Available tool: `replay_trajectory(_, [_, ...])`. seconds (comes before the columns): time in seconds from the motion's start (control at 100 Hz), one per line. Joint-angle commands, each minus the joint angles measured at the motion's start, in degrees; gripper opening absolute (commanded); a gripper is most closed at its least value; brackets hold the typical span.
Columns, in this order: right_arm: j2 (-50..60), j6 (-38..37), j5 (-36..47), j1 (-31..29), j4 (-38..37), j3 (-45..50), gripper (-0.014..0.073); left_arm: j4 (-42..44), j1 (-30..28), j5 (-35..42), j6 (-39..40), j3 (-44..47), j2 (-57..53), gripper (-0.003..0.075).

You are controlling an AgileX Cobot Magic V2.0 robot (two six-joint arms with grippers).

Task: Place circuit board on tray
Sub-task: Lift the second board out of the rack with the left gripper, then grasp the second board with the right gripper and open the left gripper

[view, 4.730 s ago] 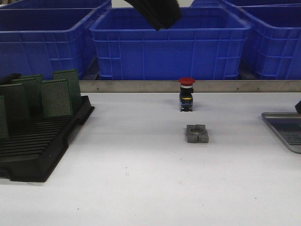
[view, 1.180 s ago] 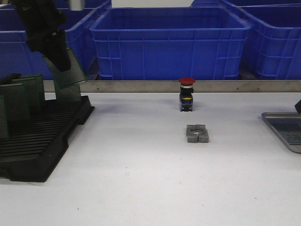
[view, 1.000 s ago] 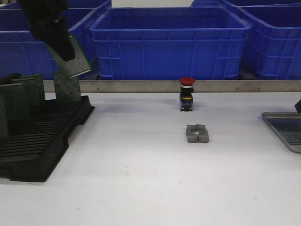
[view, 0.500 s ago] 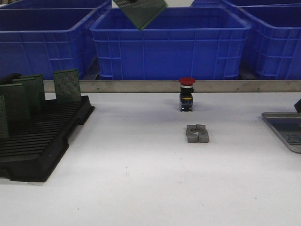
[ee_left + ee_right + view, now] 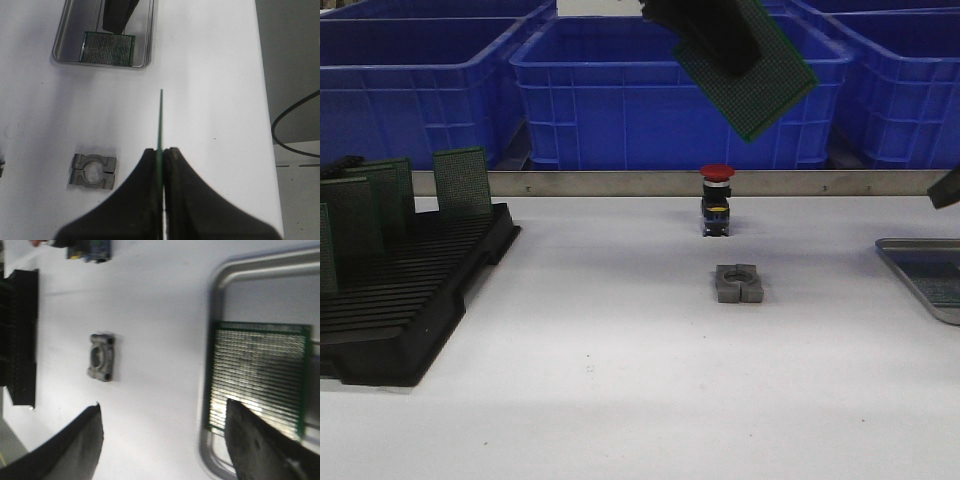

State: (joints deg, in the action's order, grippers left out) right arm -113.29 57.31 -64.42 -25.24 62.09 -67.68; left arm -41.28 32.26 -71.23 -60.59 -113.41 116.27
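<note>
On the tray (image 5: 63,42) lies one circuit board (image 5: 108,48). Left end effector (image 5: 161,155) pinches another board (image 5: 750,72); right end effector (image 5: 165,440) gapes wide, its fingertips in view

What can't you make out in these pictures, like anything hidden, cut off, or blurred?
- Tray: front view, the right edge cuts it off; the board lying in it is barely visible.
- Left gripper: front view, the top edge cuts off the arm; the held circuit board shows tilted.
- Board in the tray: right wrist view, blurred; a finger covers one corner.
- Rack: front view, the left edge crops it and its boards.
</note>
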Motion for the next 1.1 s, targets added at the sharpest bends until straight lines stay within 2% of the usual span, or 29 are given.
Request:
replay_trajectory(0.0, [2.84, 4.41, -9.05, -0.22, 5.68, -2.73, 0.0531, -4.63, 0.34, -1.87, 1.09, -1.27, -2.85, -0.0018])
replay_trajectory(0.05, [2.91, 6.27, -11.85, 0.00, 6.80, -3.69, 0.0531, -4.63, 0.34, -1.87, 1.09, -1.27, -2.75, -0.0018])
replay_trajectory(0.61, [16.62, 27.98, -11.72, 11.96, 4.38, -3.94, 0.0531, -4.63, 0.34, -1.87, 1.09, -1.27, -2.75, -0.0018])
replay_trajectory(0.89, [24.68, 29.57, -11.72, 12.41, 3.98, -3.94, 0.0530, -4.63, 0.34, -1.87, 1.09, -1.27, -2.75, -0.0018])
replay_trajectory(1.09, [25.09, 29.57, -11.72, 16.06, 3.91, -3.94, 0.0530, -4.63, 0.34, -1.87, 1.09, -1.27, -2.75, -0.0018])
